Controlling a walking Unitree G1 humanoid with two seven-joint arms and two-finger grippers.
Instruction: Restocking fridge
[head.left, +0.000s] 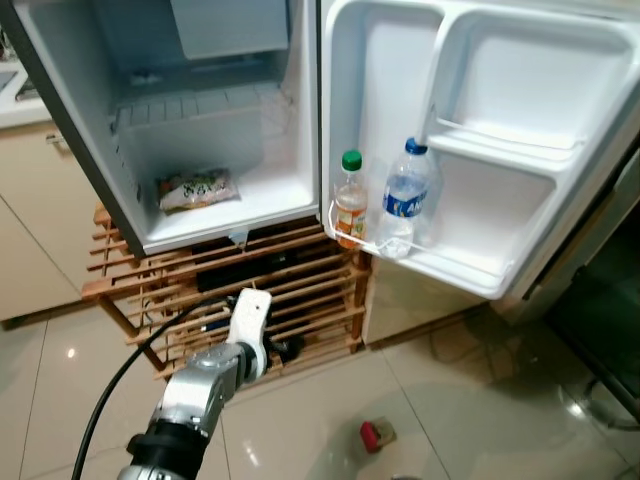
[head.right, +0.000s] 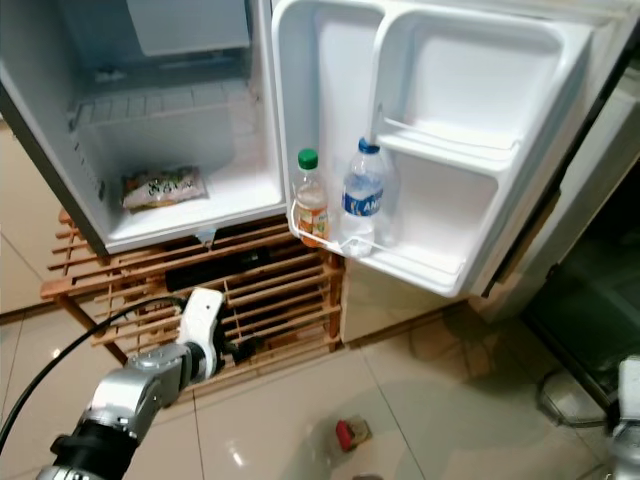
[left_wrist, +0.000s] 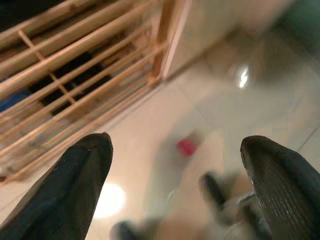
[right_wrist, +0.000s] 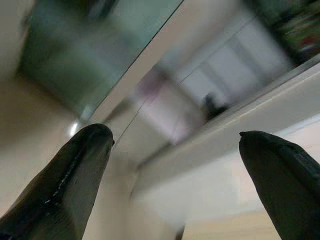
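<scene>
The small fridge (head.left: 280, 200) stands open on a wooden slatted stand (head.left: 310, 290). A pinkish-white food packet (head.left: 197, 188) lies on its floor. In the door's lower shelf (head.left: 450, 268) an orange drink bottle (head.left: 350, 205) with a green cap stands beside a water bottle (head.left: 405, 200) with a blue label. My left arm (head.left: 205, 385) reaches low in front of the stand. My left gripper (left_wrist: 176, 141) is open over the tiled floor with nothing between its fingers. My right gripper (right_wrist: 173, 132) is open and holds nothing, against a blurred background.
A small red object (head.left: 375, 434) lies on the glossy floor tiles in front of the fridge. A black cable (head.left: 120, 375) trails from my left arm. A dark glass-fronted cabinet (head.left: 600, 310) stands to the right behind the open door.
</scene>
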